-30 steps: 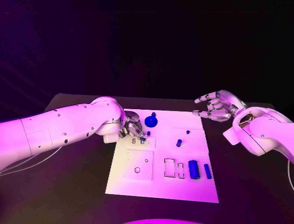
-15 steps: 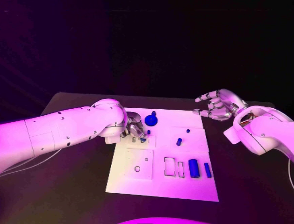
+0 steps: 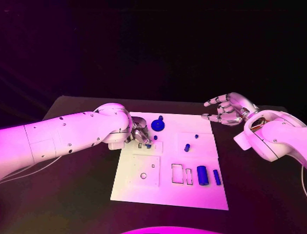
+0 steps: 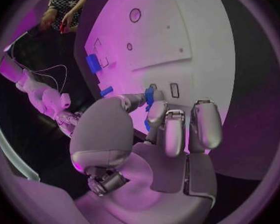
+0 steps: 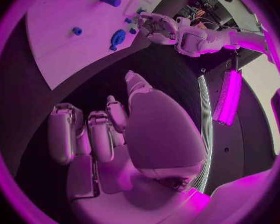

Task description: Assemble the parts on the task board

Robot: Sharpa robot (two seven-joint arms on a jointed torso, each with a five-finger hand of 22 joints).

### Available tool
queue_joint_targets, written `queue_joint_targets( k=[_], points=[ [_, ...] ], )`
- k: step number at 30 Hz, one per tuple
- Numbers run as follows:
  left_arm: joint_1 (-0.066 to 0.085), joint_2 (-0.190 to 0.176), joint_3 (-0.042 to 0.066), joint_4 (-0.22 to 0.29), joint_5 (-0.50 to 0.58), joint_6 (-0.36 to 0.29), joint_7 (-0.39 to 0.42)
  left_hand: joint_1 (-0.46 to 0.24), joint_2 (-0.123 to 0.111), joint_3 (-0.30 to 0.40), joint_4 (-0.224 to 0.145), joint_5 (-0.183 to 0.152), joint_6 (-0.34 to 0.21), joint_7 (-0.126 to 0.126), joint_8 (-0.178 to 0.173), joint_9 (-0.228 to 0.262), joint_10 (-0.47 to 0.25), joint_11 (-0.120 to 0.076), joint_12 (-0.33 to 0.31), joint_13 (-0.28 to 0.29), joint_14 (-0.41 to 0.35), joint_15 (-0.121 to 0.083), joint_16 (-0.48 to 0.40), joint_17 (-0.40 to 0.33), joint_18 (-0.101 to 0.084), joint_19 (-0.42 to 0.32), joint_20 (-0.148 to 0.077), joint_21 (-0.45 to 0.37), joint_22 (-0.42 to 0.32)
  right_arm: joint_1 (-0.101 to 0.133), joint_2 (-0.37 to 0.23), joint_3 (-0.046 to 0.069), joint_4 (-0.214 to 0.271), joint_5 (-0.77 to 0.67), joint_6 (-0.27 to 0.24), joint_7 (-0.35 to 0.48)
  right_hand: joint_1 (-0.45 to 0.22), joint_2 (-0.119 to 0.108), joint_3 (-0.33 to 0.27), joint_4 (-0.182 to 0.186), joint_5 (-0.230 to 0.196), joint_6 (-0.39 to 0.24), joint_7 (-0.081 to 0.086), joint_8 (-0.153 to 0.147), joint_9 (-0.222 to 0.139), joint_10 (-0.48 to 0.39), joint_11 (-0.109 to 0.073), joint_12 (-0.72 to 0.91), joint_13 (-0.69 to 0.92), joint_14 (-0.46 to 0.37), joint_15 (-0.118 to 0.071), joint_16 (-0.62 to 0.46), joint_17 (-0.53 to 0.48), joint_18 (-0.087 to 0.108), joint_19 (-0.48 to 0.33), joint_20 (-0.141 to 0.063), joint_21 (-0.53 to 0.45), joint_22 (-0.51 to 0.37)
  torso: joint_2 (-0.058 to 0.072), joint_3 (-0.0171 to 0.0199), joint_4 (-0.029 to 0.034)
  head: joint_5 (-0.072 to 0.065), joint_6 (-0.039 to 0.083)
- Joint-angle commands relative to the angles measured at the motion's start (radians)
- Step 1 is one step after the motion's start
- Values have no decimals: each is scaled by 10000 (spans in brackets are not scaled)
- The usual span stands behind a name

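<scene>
The white task board [image 3: 169, 195] lies in the middle of the table. My left hand [image 3: 138, 133] hovers low over its far left part and pinches a small blue part [image 4: 149, 96] between thumb and fingers, close to small slots in the board. A round blue part [image 3: 157, 126] sits just beyond that hand. Small blue pegs [image 3: 187, 148] stand mid-board. A blue cylinder [image 3: 202, 176] and a thin blue bar [image 3: 216, 178] lie near the right edge. My right hand [image 3: 224, 111] hangs off the board's far right corner, fingers apart, holding nothing.
Rectangular cutouts [image 3: 176, 174] and a square recess with a hole [image 3: 145, 171] mark the board's near half. Black table [image 3: 69, 195] surrounds the board. In the right wrist view the board [image 5: 59, 20] and my left hand [image 5: 154, 25] lie ahead.
The left hand has barely shifted over the board's far left slots, still with the small blue part. The right hand has not moved.
</scene>
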Motion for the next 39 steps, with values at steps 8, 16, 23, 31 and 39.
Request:
queue_joint_targets(
  k=[8, 16, 23, 31, 39],
  points=[
    [-13, -59, -5, 71, -247, 336, 12, -201, -39, 2222, -2148, 197, 139, -60, 44, 32, 104, -13, -10, 22, 928, -65, -48, 2169, -74, -16, -72, 24, -12, -8, -1, 2, 6, -131, 165, 46, -31, 77, 66, -12, 43, 91, -17, 38, 7, -61, -36, -33, -15, 801, -19, -45, 1574, 56, -53, -18, -63, 1365, 3, -6, 5, 13, -39],
    [-14, -70, -5, 81, -253, 419, 4, -243, -54, 2249, -2172, 256, 155, -65, 47, 43, 119, -18, -9, 29, 924, -69, -55, 2153, -71, -20, -77, 17, -24, -11, 3, 2, 2, -137, 177, 47, -31, 77, 66, -12, 43, 91, -17, 38, 7, -61, -36, -33, -15, 801, -19, -45, 1574, 56, -53, -18, -63, 1365, 3, 0, 2, 27, -53],
    [-15, -60, -6, 120, -190, 530, -3, -261, -60, 2255, -2178, 275, 161, -66, 48, 47, 123, -19, -10, 29, 927, -71, -50, 2164, -75, -12, -78, 24, -6, -17, 16, 1, -10, -138, 189, 51, -43, 72, 76, -14, 57, 107, -22, 45, 5, -61, -40, -31, -16, 800, -23, -47, 1570, 57, -55, -22, -69, 1363, 3, 6, -4, 45, -75],
    [-16, -36, -7, 133, -133, 563, -5, -267, -63, 2257, -2180, 280, 164, -67, 49, 48, 126, -20, -8, 32, 929, -71, -46, 2172, -75, -12, -79, 24, -7, -21, 22, 1, -14, -139, 192, 54, -48, 71, 82, -14, 62, 115, -25, 49, 4, -63, -42, -32, -19, 799, -24, -49, 1566, 56, -51, -23, -64, 1367, 5, 10, -6, 43, -86],
    [-15, 53, -9, 18, -82, 673, -20, -353, -94, 2280, -2214, 374, 202, -81, 54, 66, 160, -31, -2, 48, 929, -79, -47, 2170, -78, -6, -86, 27, 4, -22, 23, 1, -15, -139, 190, 54, -48, 71, 82, -14, 62, 115, -25, 49, 4, -63, -42, -32, -19, 799, -24, -49, 1566, 56, -51, -23, -64, 1367, 2, 18, -6, 45, -94]
  ],
)
